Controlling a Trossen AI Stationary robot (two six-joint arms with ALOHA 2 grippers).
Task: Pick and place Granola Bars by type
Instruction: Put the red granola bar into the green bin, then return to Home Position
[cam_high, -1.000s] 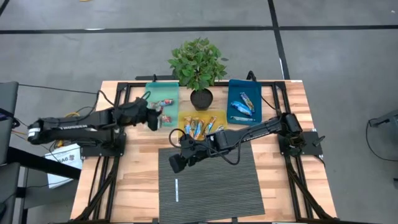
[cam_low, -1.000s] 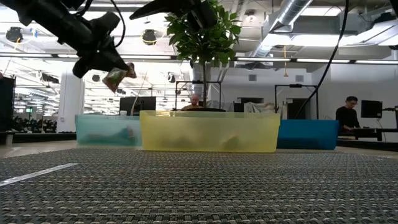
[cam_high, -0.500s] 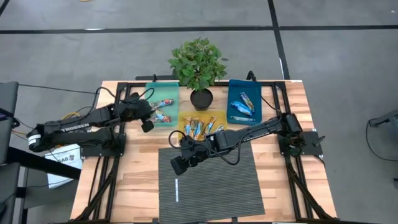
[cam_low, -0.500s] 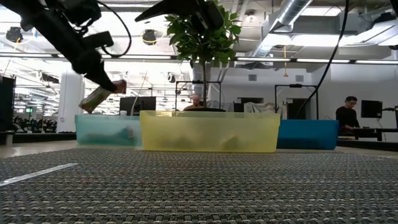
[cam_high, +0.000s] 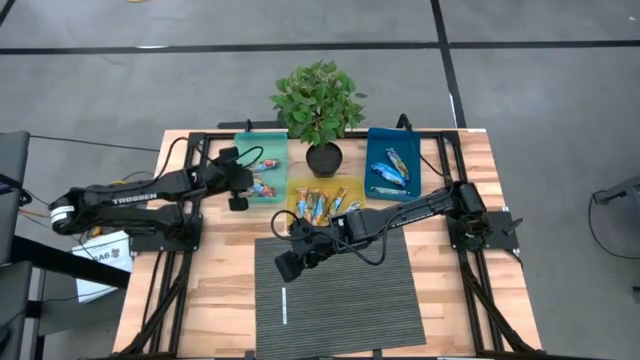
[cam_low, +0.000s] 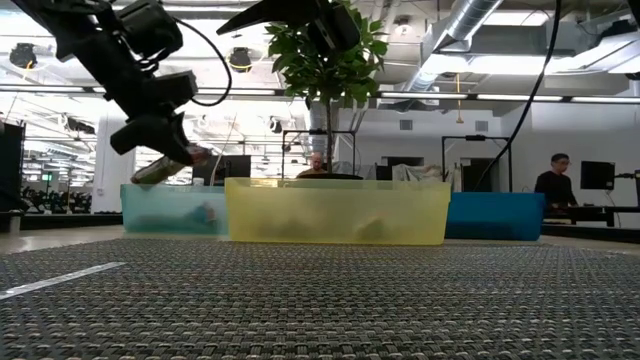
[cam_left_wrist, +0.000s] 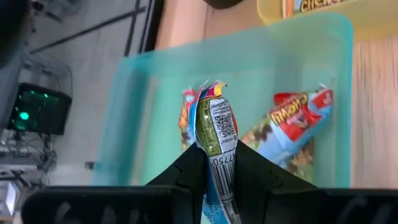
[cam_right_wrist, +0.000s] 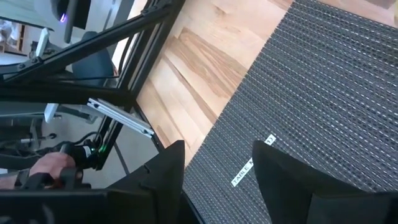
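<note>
Potted plant (cam_high: 318, 108) crowds bins; mat (cam_high: 340, 300) lies open.

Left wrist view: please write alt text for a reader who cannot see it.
The left gripper is shut on a granola bar with a green, barcoded wrapper, held above the teal bin. Three more bars lie inside the bin, and a yellow bin's corner shows beyond it.

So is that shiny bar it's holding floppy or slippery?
The shiny green-wrapped granola bar sticks out straight from the left end effector, so it's probably fairly stiff and light. Its glossy wrapper probably makes it slippery, and its crimped end looks crinkly.
</note>
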